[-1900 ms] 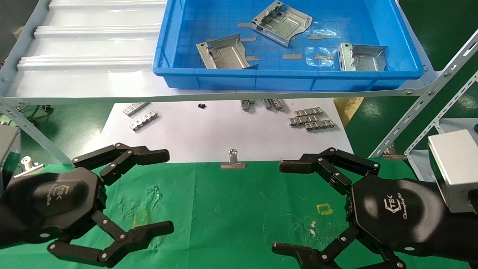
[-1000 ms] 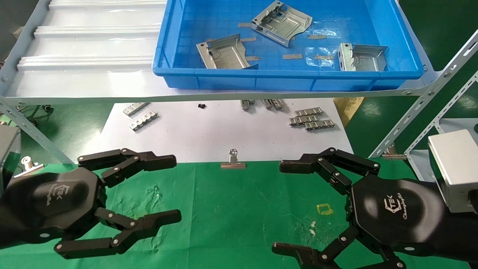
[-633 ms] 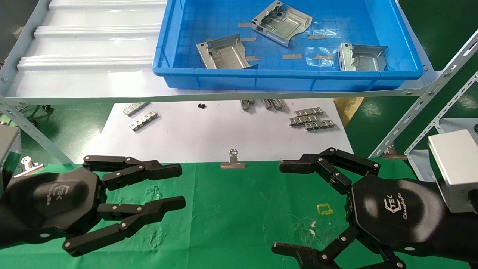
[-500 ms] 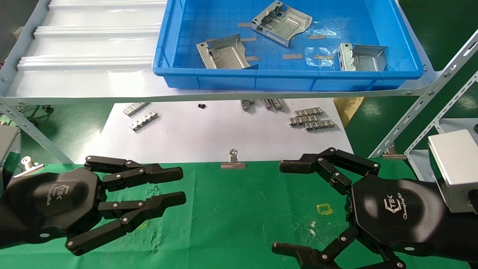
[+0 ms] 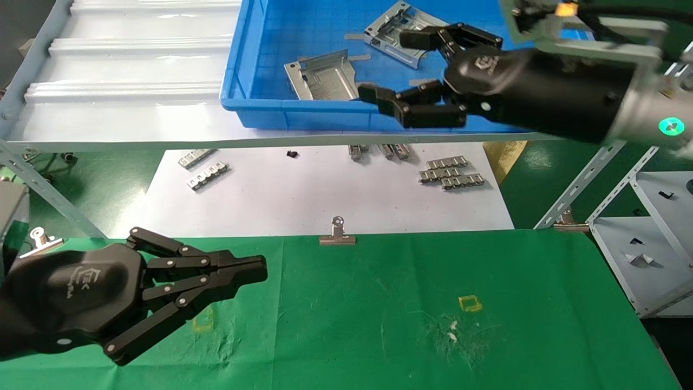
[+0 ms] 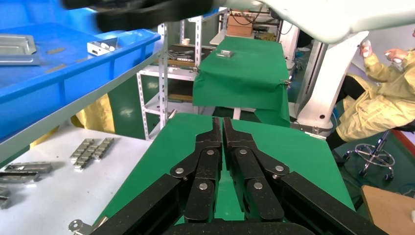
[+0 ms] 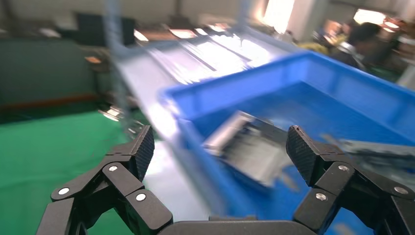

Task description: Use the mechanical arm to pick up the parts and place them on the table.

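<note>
Shiny grey bent metal parts lie in the big blue plastic tray at the top middle of the head view. One part sits near the front wall of the tray, and another part sits farther back, partly behind a black finger. The tray rests on a pale grey shelf.

The right black claw hand of the white-and-silver arm with a green light is up at the tray, in the upper right of the frame. Its fingers are spread wide apart, with nothing between them. One finger reaches over the back part and the other is at the tray's front edge.

The left black claw hand is in the lower left of the frame, over the green cloth table. Its fingers are pressed together and hold nothing.

Below the shelf is a white sheet with small ridged metal strips on it. A silver binder clip sits where the sheet meets the cloth. A small yellow square is marked on the cloth.
</note>
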You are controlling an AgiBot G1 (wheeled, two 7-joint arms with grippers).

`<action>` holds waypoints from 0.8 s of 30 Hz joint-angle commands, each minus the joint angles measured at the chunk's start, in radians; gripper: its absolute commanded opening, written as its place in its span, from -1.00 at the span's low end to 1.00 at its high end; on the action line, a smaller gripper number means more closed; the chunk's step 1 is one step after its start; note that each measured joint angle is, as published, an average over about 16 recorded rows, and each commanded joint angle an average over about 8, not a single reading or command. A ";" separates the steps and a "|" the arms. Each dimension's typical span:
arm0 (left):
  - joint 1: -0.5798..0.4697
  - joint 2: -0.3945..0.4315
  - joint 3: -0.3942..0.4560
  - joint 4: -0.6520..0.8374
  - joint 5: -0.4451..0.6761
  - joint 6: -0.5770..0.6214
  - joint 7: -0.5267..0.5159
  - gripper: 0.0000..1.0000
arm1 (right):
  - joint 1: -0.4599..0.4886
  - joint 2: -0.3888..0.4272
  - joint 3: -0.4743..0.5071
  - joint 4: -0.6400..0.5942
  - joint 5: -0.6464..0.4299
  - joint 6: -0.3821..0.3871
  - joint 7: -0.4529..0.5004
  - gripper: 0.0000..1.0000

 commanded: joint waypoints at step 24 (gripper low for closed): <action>0.000 0.000 0.000 0.000 0.000 0.000 0.000 1.00 | 0.351 -0.419 -0.211 -0.678 -0.302 0.413 -0.011 -1.00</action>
